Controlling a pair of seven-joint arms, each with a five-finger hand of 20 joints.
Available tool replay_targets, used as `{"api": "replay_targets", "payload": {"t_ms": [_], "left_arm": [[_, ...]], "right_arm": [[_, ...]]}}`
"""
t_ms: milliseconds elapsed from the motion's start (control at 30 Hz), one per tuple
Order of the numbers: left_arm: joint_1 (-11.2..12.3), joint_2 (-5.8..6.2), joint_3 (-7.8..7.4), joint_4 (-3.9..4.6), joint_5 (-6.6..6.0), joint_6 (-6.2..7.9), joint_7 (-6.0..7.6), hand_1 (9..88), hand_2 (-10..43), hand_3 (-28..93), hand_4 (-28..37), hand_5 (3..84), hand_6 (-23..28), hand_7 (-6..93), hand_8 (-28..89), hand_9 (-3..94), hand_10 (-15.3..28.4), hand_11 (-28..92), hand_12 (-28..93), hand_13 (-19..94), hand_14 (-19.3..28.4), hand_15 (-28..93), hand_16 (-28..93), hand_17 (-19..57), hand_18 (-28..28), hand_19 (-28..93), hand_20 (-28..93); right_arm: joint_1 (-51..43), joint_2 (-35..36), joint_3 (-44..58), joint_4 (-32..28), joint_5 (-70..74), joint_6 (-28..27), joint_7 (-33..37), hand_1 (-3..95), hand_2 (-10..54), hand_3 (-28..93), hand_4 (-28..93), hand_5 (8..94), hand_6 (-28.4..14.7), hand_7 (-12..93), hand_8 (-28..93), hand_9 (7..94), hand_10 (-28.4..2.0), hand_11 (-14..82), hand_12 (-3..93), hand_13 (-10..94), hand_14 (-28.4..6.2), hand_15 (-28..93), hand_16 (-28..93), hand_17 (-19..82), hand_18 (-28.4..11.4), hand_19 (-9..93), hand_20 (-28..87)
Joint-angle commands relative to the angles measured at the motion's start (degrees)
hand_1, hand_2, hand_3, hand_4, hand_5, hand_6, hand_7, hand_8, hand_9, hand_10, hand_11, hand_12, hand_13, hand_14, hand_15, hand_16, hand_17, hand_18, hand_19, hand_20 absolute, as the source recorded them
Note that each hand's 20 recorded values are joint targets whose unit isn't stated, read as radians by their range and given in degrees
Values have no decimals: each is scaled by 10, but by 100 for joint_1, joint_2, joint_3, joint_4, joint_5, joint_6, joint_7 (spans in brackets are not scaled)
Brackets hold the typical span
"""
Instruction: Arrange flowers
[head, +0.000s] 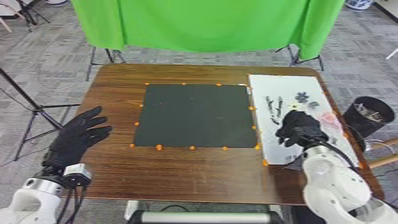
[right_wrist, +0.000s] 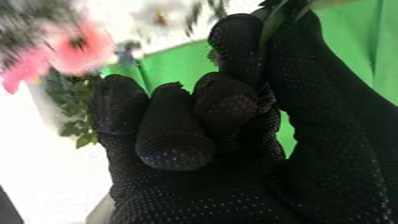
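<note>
In the head view my right hand (head: 302, 129) is over the white board (head: 280, 85), beside a pink flower (head: 330, 120). Dark slim sprigs (head: 274, 106), a dark blossom (head: 302, 97) and a pale flower (head: 313, 105) lie farther up the board. The right wrist view shows my right hand (right_wrist: 178, 135) with its fingers curled and a thin green stem (right_wrist: 271, 27) pinched between finger and thumb; its other end is hidden. Pink flowers (right_wrist: 78, 46) and green leaves (right_wrist: 73, 97) are beyond the fingers. My left hand (head: 75, 137) is open by the table's left edge.
A dark square mat (head: 195, 116) with orange markers around its rim lies mid-table (head: 178, 175), left of the board. A black bin (head: 369, 116) holding some items stands off the table's right side. Green cloth (head: 209, 25) hangs behind the table.
</note>
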Motion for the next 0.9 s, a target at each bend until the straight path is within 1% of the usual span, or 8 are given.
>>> {"api": "replay_targets", "payload": {"t_ms": [33,100,167,233,433,567,800,900], "left_arm": [[296,2,-228,-91,76,82,-77,295,-81,676,-253,299,38,246,-125,282,124,316,151,273,154,481,-36,-56,228,524,82],[457,-4,-388,-109,121,88,-114,296,-82,676,-252,299,38,245,-125,281,123,316,151,272,153,480,-36,-56,229,524,82],[618,68,-498,-94,55,152,-46,296,-82,677,-252,299,38,245,-125,279,122,315,151,271,152,479,-36,-56,228,524,82],[746,144,-557,-97,5,344,47,296,-83,677,-251,297,38,245,-125,277,122,314,151,269,152,478,-35,-57,228,523,82],[1085,202,-990,-150,22,309,52,295,-92,681,-246,297,37,249,-126,275,120,315,152,268,150,476,-34,-57,227,522,82],[1048,294,-1096,-146,22,273,87,295,-94,683,-246,296,37,252,-129,272,120,316,151,266,150,477,-34,-58,227,521,82],[926,402,-980,-164,28,270,151,293,-95,685,-246,294,36,256,-130,270,119,318,151,264,150,480,-34,-59,227,519,85],[724,455,-829,-108,63,204,54,294,-95,684,-246,295,36,255,-131,271,119,316,150,265,150,478,-35,-58,227,517,86]], "right_arm": [[584,-39,-307,46,-3,-39,-229,366,-92,931,-170,722,-16,606,184,814,-111,702,394,802,-94,845,290,468,-227,932,597],[966,-132,-644,144,-18,-46,-283,367,-93,930,-170,723,-16,605,184,814,-111,702,395,802,-94,845,290,468,-227,932,597],[1295,-252,-938,223,-15,-78,-348,367,-93,930,-169,725,-17,603,183,814,-111,702,395,803,-93,845,290,469,-227,932,598],[1627,-395,-1275,313,-58,-140,-325,367,-93,930,-169,725,-15,603,184,816,-110,701,395,803,-92,845,290,470,-227,932,599],[2327,-1028,-2088,671,-235,-324,-215,369,-95,928,-171,733,-15,591,180,822,-107,695,391,813,-88,841,284,482,-225,932,603],[2706,-1379,-2542,923,-294,-390,-20,369,-95,927,-166,739,-13,584,181,828,-103,690,391,819,-85,838,283,491,-224,932,604],[3261,-1952,-3241,1471,-315,-400,143,366,-95,928,-159,750,-11,573,185,835,-99,684,394,827,-81,836,283,501,-225,932,608],[3371,-2235,-3438,1720,-370,-395,164,366,-95,927,-159,755,-9,568,184,837,-99,682,395,830,-79,834,284,505,-224,932,610]]}}
